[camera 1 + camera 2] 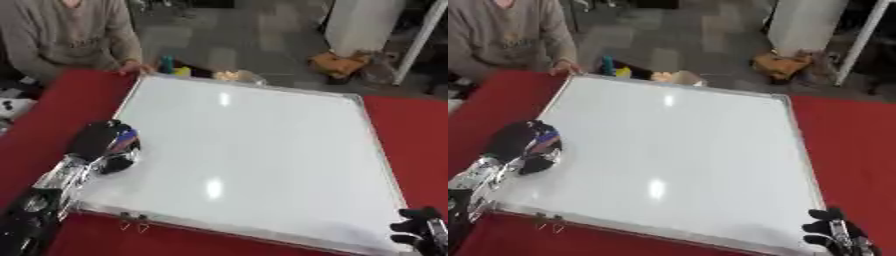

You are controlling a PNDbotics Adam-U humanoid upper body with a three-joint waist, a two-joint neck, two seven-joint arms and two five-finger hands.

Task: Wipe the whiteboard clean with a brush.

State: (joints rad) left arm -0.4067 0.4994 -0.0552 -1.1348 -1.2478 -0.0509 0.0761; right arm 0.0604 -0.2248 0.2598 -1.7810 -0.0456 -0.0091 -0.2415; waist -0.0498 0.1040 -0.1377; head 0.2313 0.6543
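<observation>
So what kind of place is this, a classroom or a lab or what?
Probably a lab or workshop set up for a robot demo, not a classroom. A whiteboard lies flat on a red-covered table, the robot's left hand works on it, and the bare tiled floor behind holds scattered gear.

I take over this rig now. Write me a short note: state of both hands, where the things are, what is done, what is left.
Left hand: shut on the brush, at the whiteboard's left edge.
Right hand: idle at the lower right corner, off the board; fingers not clear.
Whiteboard: flat on the red table; a person's hand holds its far left corner.
Done: no marks visible on the board.
Left: perhaps a check of the near edge, then put the brush down.
</observation>
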